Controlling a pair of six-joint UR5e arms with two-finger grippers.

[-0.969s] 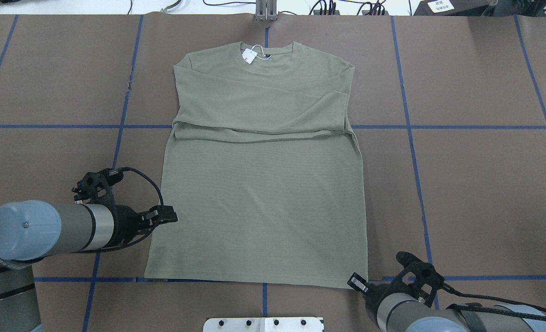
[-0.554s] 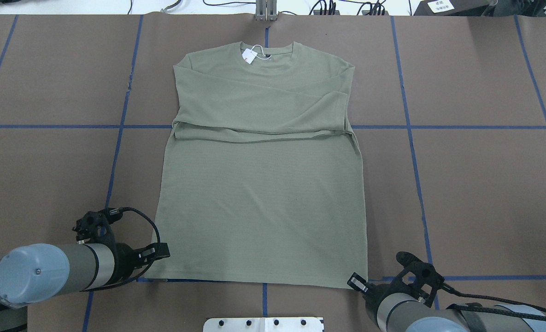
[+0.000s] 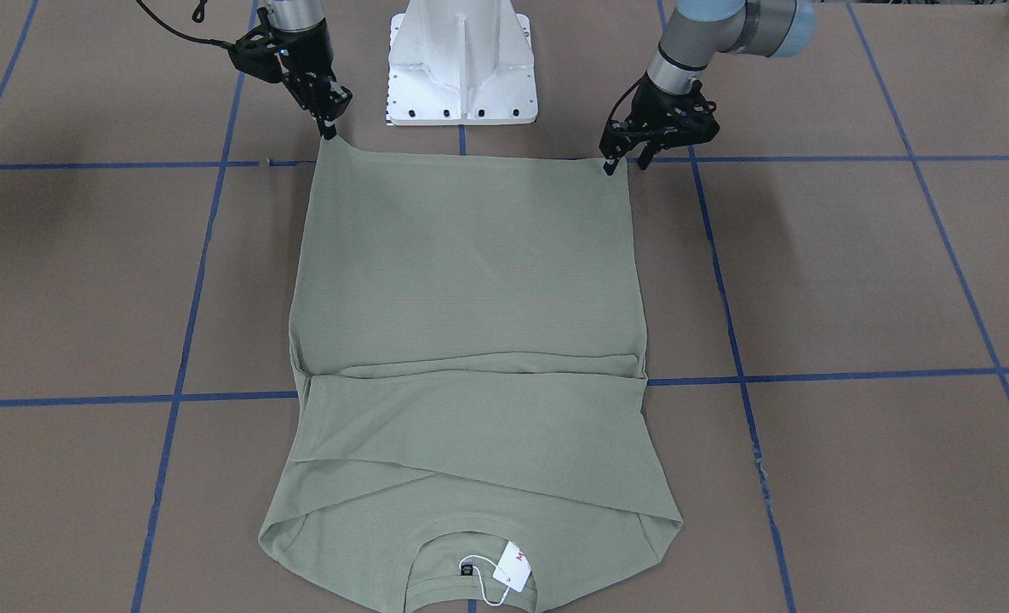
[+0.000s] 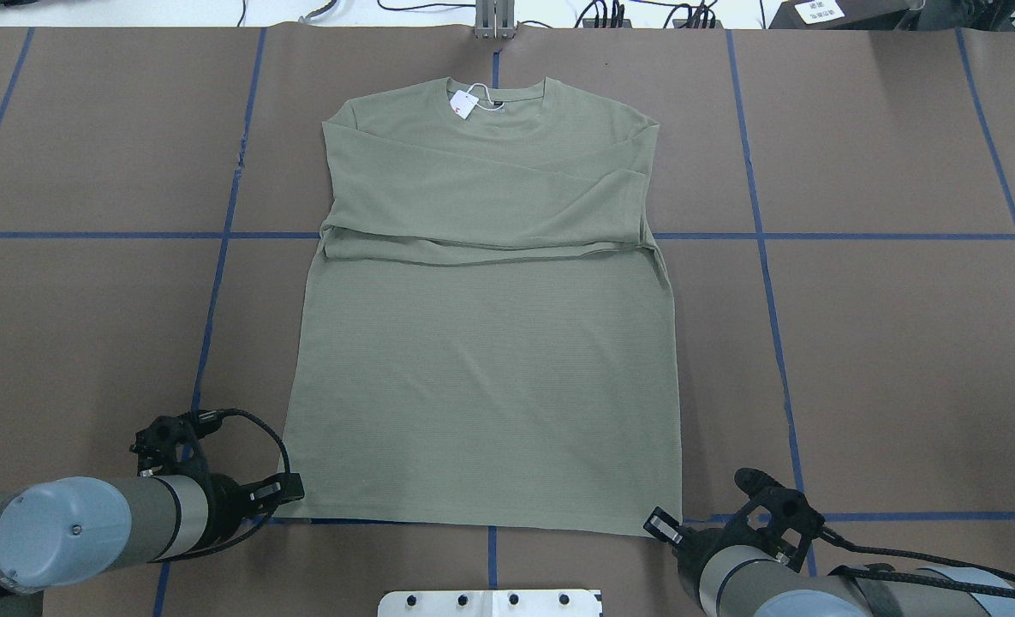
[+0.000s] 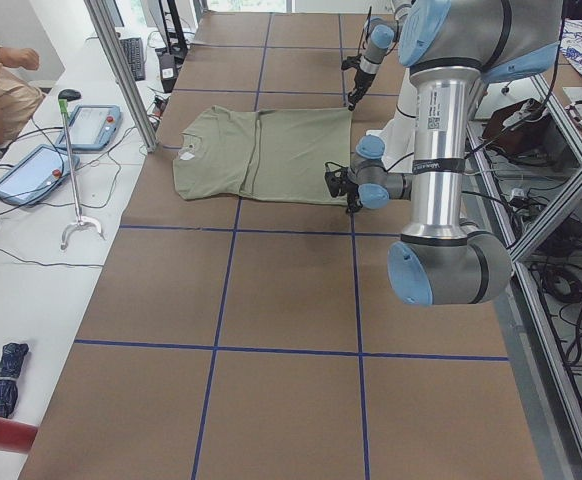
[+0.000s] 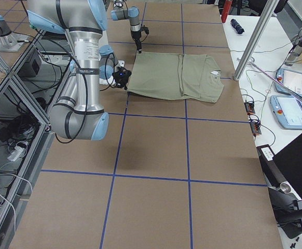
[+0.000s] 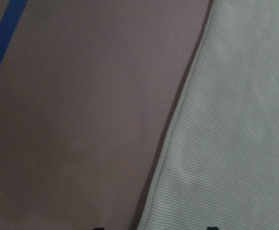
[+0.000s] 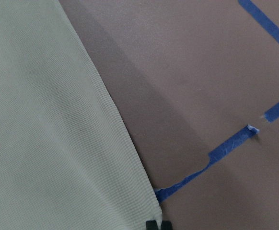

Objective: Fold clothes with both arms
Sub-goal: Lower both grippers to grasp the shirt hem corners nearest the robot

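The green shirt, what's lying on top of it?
The shirt carries its own folded sleeves across the chest and a white hang tag at the neck. The chest beneath the sleeves is covered.

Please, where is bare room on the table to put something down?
Wide bare table lies on both sides of the shirt. It is crowded at the near hem: left pincer, right pincer and the white base.

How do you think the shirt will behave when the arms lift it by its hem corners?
Probably floppy: the shirt lies flat, its sleeves folded across in soft creases, and its corner peaks up at the right gripper. Likely light, since the knit looks thin. Held by two corners only, the hem between would probably sag.
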